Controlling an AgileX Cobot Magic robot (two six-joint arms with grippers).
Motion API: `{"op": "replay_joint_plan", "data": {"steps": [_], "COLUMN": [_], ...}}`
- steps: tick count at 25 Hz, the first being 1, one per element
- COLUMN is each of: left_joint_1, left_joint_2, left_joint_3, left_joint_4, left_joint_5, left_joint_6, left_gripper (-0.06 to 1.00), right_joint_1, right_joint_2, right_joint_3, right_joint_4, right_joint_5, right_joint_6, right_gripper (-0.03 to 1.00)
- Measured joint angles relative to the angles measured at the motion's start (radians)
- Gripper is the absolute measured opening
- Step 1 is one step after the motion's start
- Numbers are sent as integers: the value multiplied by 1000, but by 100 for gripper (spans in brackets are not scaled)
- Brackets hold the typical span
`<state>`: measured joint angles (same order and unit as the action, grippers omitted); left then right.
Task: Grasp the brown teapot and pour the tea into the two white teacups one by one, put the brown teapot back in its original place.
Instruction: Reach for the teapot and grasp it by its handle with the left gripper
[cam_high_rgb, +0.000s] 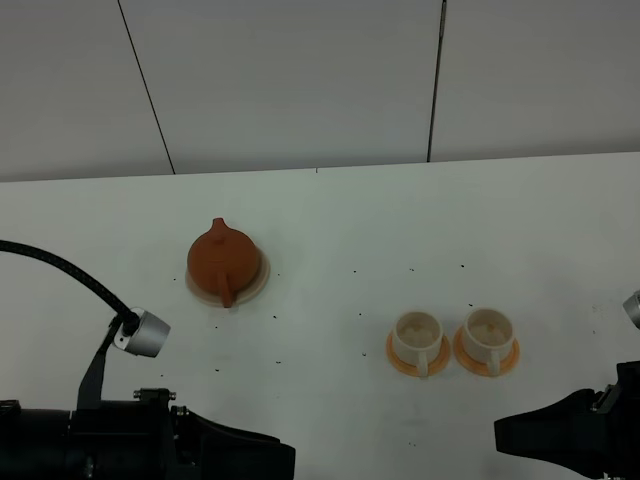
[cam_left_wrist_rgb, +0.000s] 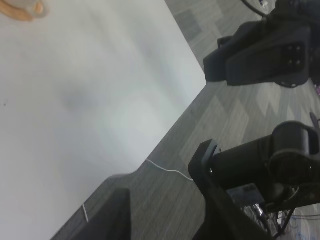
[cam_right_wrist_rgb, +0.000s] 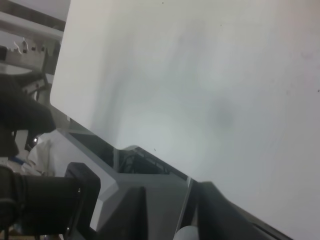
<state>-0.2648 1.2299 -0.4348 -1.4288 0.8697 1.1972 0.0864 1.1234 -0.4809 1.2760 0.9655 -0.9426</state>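
jaws wide, empty on left gripper (cam_left_wrist_rgb: 162, 192); apart, empty on right gripper (cam_right_wrist_rgb: 170, 202). brown teapot (cam_high_rgb: 225, 258) upright on coaster (cam_high_rgb: 259, 284), well apart from both. clay: stiff, fragile, probably weighty, lid loose; grip loop handle. only exterior view shows teapot, whole teacups (cam_high_rgb: 418, 335); wrist views mostly bare table (cam_right_wrist_rgb: 200, 75).

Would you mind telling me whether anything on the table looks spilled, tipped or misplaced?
Nothing stands out. The teapot sits upright on its coaster, both cups stand upright on their saucers, and no spill shows; only a few dark specks dot the table.
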Motion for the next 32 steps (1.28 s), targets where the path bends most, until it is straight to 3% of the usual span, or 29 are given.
{"op": "replay_joint_plan", "data": {"steps": [26, 32], "left_joint_1": [0, 0], "left_joint_2": [0, 0], "left_joint_3": [0, -25], "left_joint_4": [-2, -1], "left_joint_5": [7, -69], "left_joint_6": [-31, -27], "left_gripper": [42, 42], "right_joint_1": [0, 0], "right_joint_2": [0, -42], "right_joint_3": [0, -8], "right_joint_4": [15, -25], "right_joint_5": [0, -34], "right_joint_6": [-21, -34], "right_gripper": [24, 24]}}
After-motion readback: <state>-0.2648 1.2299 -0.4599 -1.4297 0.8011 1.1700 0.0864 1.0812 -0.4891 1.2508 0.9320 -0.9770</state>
